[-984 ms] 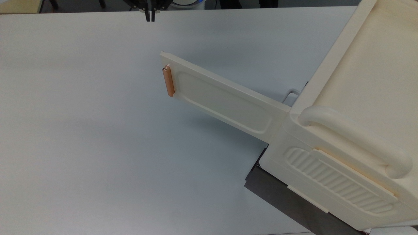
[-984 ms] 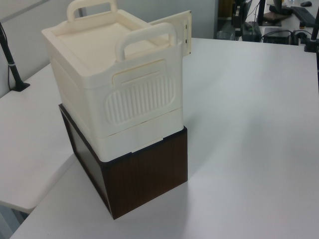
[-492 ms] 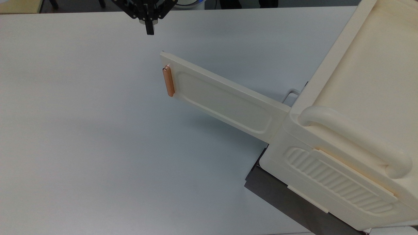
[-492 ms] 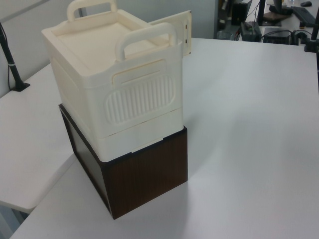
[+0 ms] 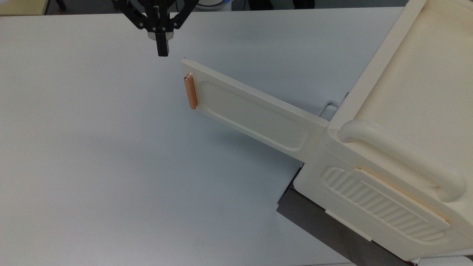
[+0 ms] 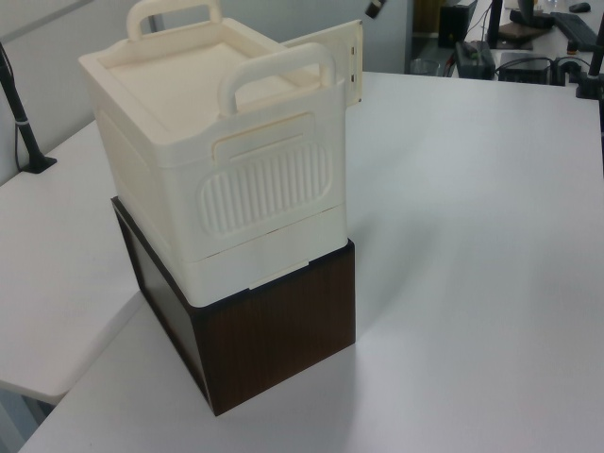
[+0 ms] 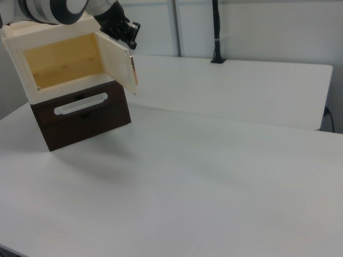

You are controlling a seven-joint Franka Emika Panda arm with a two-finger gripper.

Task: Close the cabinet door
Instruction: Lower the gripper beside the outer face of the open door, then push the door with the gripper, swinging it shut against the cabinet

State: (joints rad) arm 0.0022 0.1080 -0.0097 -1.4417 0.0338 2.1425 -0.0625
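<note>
Cream door swung wide, gripper near its handle end

Cream plastic makes up the cabinet (image 5: 402, 122), which is seen at the right of the top view, set on a dark brown wooden box (image 6: 274, 340) on the white table (image 5: 92, 155). The cabinet door (image 5: 251, 111) is swung fully open and is seen reaching from the cabinet's corner toward the upper middle of the top view, with its copper-orange handle (image 5: 191, 92) at the free end. In the right view the door (image 7: 115, 59) is seen in the upper left, standing out from the yellowish open interior (image 7: 61, 64). The black gripper (image 5: 162, 50) is seen at the upper edge of the top view, above and to the left of the door's free end (near it, not touching). Its fingers (image 5: 162, 46) are pressed together, and nothing is held. In the left view the gripper tip (image 6: 375, 9) is seen at the top edge, just beside the door's upper corner.
</note>
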